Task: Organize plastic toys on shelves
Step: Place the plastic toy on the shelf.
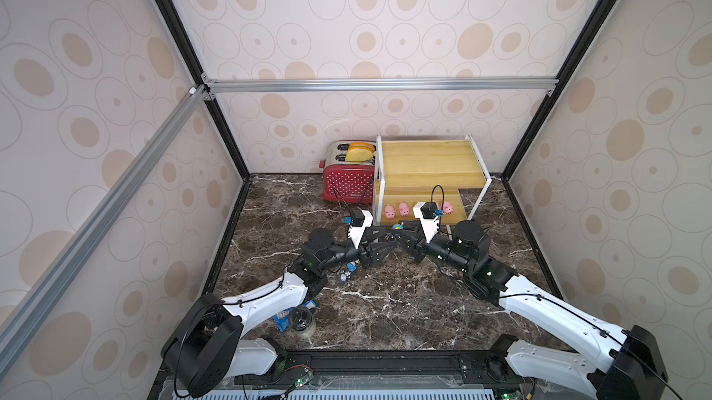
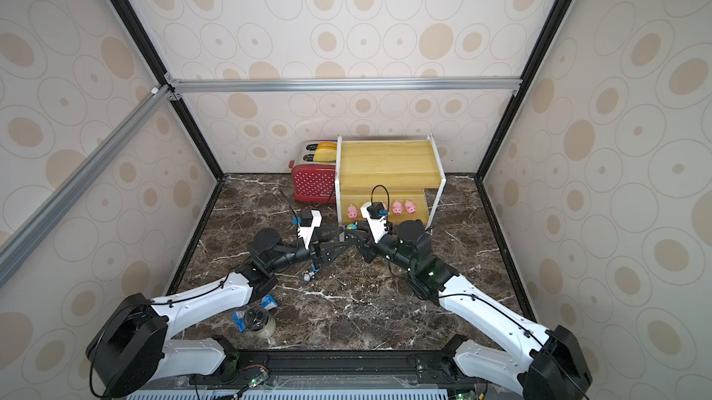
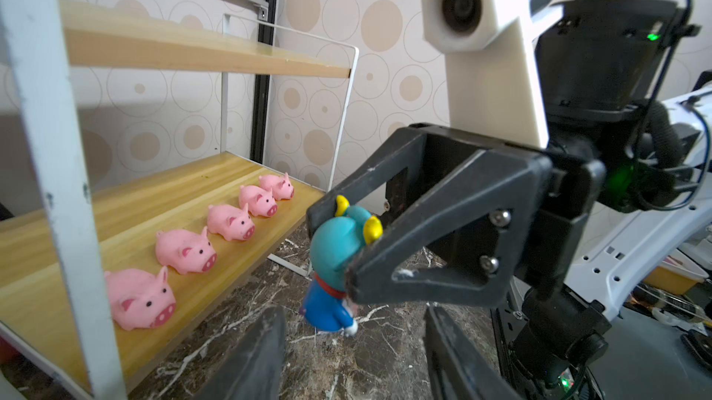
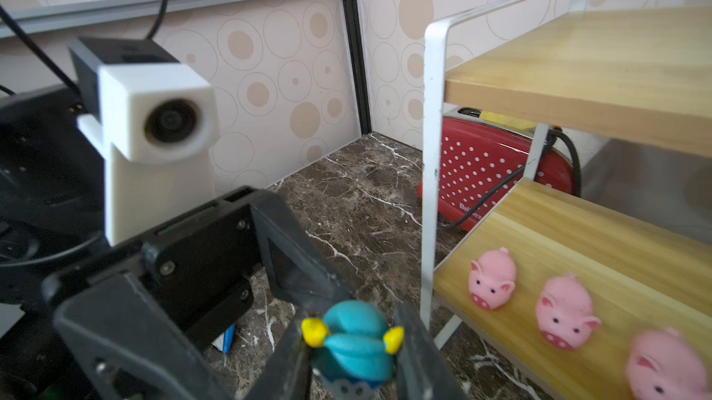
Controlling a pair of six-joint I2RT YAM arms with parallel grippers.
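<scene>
Nearest to us, beside the left arm's base, a dark-lidded jar [image 1: 301, 321] stands on the marbled bench [image 1: 385, 301], touching a crumpled blue wrapper [image 1: 282, 320] whose print is too small for us to read. A little farther in, by the left forearm, we see a tiny loose figurine [image 1: 344, 275] on the bench, too small to describe further. At mid-bench the two arms meet tip to tip. The left hand [image 3: 353, 315] is released, its fingers spread wide and touching nothing. Facing it, the right hand [image 4: 352, 340] is clenched on the head of a blue figurine [image 3: 329, 249] with a teal hat and two yellow horns, one finger on each side of the hat. This toy hangs slightly tilted just in front of the lower board's edge, off the shelves [image 1: 427, 163]; we cannot tell whether its feet touch the bench. Behind it, five pink pigs [image 3: 230, 221] stand in a row along the front of the lower yellow board, snouts toward the arms. Farthest back, just beside the rack, sits a red polka-dot toaster [image 1: 348, 186] with yellow slices [image 1: 360, 152] in its slots. White lettering on its side seems to begin "Be"; a black cord crosses the rest, and we cannot read it.
</scene>
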